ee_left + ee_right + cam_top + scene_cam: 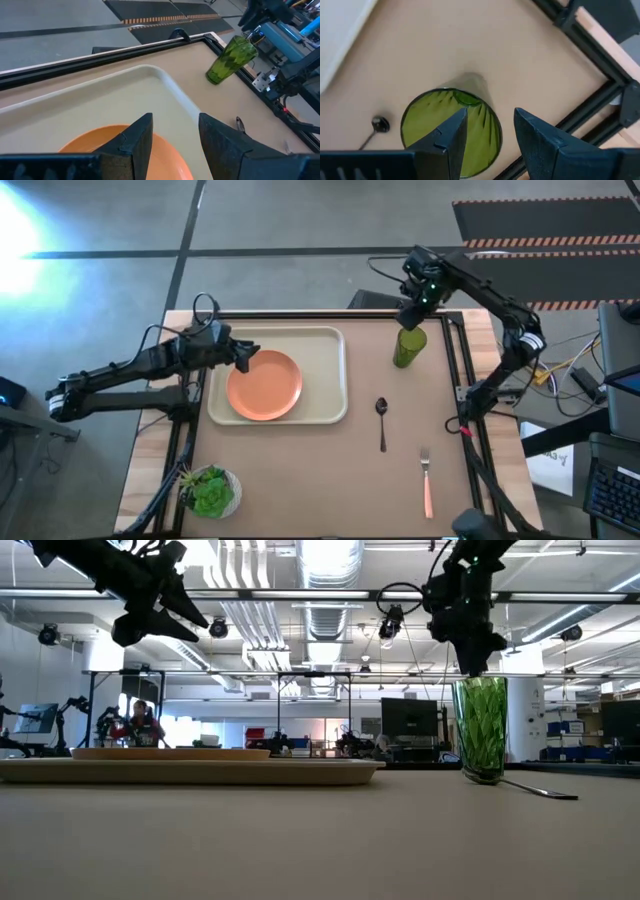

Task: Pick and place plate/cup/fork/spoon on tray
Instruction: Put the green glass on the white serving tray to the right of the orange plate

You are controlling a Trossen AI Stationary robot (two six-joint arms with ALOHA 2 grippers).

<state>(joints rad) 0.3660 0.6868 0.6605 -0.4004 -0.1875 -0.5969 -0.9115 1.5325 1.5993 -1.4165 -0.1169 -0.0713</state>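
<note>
**Plate on tray, cup under right gripper**

The cream tray [333,376] lies on the table's left half, the orange plate [265,384] resting inside it. Above the plate's edge hangs the left gripper [248,353], fingers apart and empty. The right gripper [411,314] hovers, fingers spread, directly over the green cup [408,347], which stands upright right of the tray. Nearer the front lie the pink-handled fork [426,481] and the dark spoon [381,422].
</note>
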